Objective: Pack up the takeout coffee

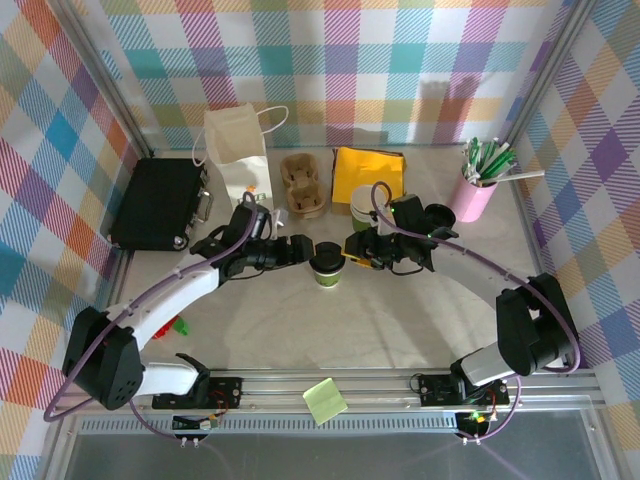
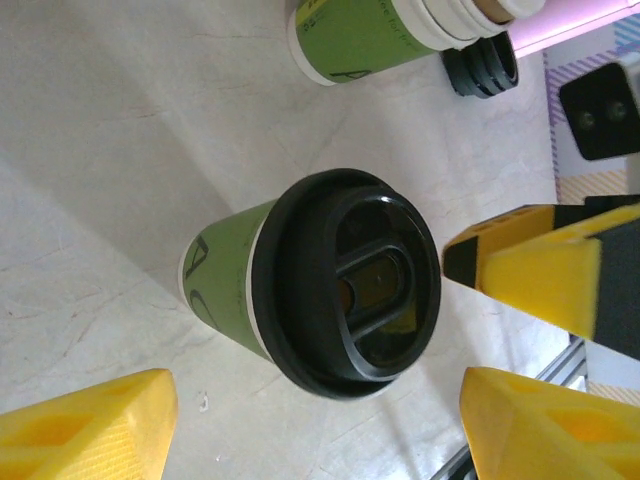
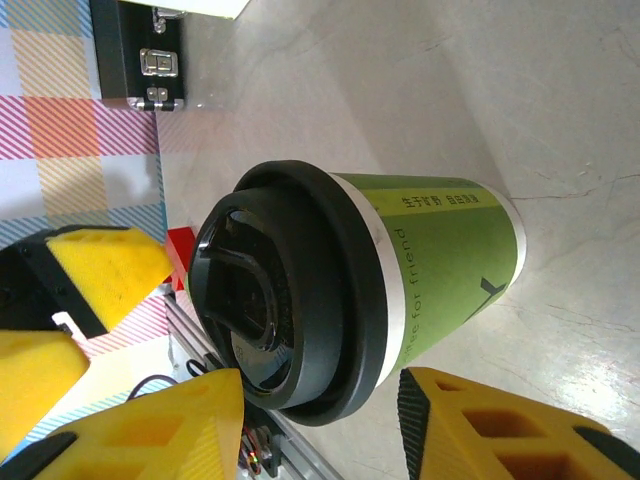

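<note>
While left hand gapes beside it, takeout coffee just beyond right hand's fingers, not gripped.

A: What is cut off?
B: The second cup, at the left wrist view's top edge (the black case too, in the right wrist view).
A: And from above?
B: The print of the takeout coffee is too small to read.

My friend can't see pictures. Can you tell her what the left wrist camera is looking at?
A green paper cup with a black lid stands on a pale table, just ahead of the left gripper, whose yellow fingers are spread wide and not touching it. Farther off is another green cup.
</note>
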Robot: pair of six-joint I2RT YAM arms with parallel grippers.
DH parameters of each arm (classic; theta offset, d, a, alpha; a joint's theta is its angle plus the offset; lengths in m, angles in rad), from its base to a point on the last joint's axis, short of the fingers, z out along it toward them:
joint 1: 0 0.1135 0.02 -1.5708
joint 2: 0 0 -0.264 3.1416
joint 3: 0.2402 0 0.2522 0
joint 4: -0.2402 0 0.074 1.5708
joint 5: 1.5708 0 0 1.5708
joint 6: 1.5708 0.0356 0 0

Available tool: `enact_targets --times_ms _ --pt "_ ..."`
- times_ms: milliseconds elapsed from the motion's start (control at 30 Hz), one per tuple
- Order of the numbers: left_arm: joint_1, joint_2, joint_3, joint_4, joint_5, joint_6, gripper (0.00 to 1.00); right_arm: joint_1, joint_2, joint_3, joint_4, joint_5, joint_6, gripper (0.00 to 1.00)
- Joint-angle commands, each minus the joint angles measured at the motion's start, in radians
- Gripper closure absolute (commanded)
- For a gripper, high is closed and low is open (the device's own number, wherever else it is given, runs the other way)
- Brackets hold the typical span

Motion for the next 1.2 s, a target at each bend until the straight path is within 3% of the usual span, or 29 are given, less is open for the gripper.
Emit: enact_targets --times_ms 0,400,1167 --pt "0.009 0.051 0.051 -0.006 0.015 0.044 0.26 0.009 -0.023 0.026 -0.035 0.019 -0.041 0.53" --pt "0.009 0.167 0.089 0.024 0.065 0.061 0.32 0.030 0.025 0.053 -0.033 0.042 -0.056 0.51" --pt "0.005 0.211 0.031 0.079 0.074 0.051 0.41 0.043 0.097 0.062 -0.067 0.099 -0.092 0.52"
